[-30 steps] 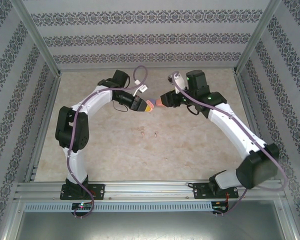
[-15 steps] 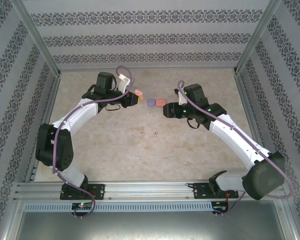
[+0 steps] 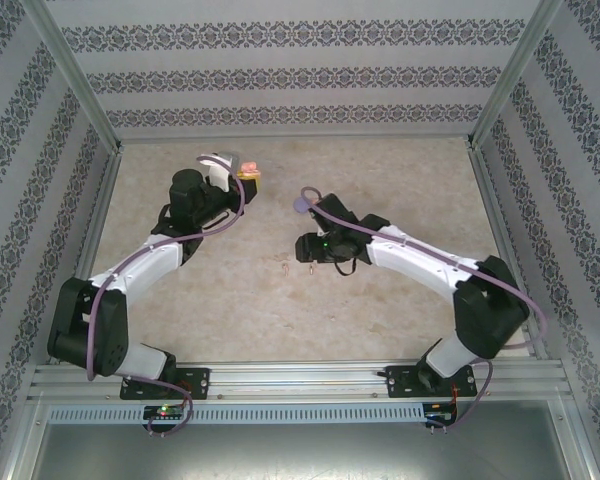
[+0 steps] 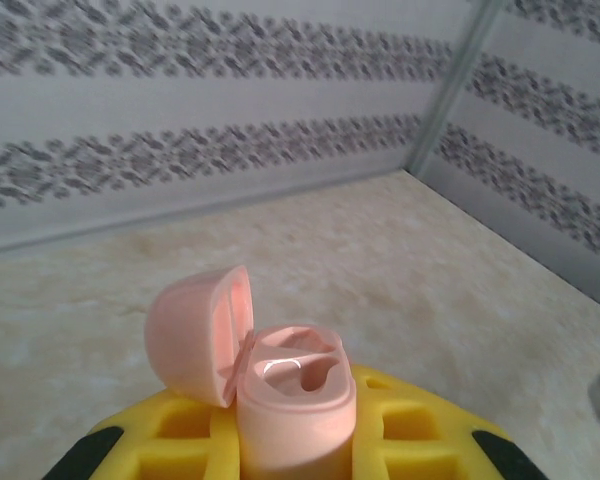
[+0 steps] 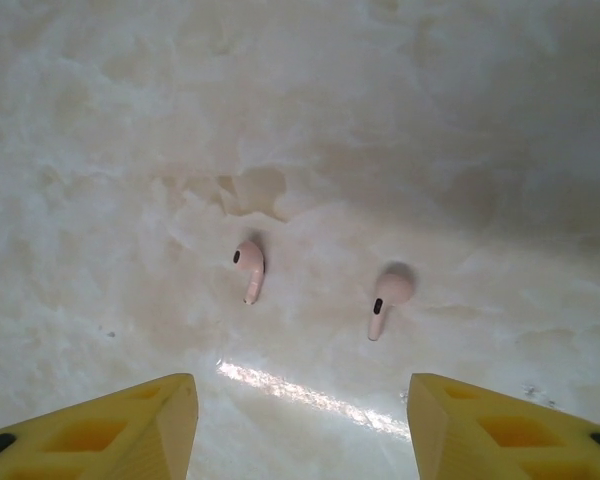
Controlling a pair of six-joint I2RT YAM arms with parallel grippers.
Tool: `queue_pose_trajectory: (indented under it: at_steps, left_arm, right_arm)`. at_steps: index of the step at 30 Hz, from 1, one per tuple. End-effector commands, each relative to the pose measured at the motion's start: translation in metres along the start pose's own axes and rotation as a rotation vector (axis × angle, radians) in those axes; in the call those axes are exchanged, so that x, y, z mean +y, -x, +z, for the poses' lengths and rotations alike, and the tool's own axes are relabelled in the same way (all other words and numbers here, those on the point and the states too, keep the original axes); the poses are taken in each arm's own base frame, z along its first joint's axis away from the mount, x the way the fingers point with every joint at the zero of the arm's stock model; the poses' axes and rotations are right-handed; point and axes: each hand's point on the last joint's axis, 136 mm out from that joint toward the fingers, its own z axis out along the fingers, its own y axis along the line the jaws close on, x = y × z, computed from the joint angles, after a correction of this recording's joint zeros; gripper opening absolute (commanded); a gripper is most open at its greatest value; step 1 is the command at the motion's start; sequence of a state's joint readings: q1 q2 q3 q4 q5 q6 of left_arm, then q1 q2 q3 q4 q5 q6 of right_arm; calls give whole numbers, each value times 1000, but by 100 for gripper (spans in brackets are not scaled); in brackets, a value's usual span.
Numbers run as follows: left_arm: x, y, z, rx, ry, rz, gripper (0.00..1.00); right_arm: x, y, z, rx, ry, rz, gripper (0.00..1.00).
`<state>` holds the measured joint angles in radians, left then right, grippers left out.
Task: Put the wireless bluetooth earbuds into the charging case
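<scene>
Left wrist: pinching open salmon charging case [image 4: 298, 405] in left gripper [image 4: 298, 455], lid [image 4: 195, 335] tipped back. Right wrist: right gripper [image 5: 302, 425] spread above two salmon earbuds [image 5: 249, 268] [image 5: 387, 298], lying apart mid-worktop [image 5: 460, 120].

Beige marbled tabletop [image 3: 400, 170], enclosed by pale walls [image 3: 300, 60] with dark floral bands — metal frame posts [image 3: 71, 72] at its corners.

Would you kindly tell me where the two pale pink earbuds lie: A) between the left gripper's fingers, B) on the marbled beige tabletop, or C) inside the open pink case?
B: one pale pink earbud and its twin lie apart on the tabletop near the right gripper.
</scene>
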<state>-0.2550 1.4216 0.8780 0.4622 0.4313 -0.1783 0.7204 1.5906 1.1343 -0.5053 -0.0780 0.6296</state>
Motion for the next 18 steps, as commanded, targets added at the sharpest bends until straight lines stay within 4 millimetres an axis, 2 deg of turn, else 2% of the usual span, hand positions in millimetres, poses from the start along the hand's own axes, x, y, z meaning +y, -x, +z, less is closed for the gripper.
queue_pose_trajectory:
  at_steps: [1,8,13,18]
  left_arm:
    - [6,54,-16,-192,82,-29,0]
    - [13,78,-42,-329,160,-67,0]
    - [9,85,-53,-362,167,-36,0]
    - [14,86,-63,-385,209,-47,0]
  right_arm:
    - [16,11,11,-27,-30,31,57]
    - [23,4,42,3,-126,79,50]
    - [21,-2,62,19,-190,118,46]
    - [19,-5,77,35,-229,124,45]
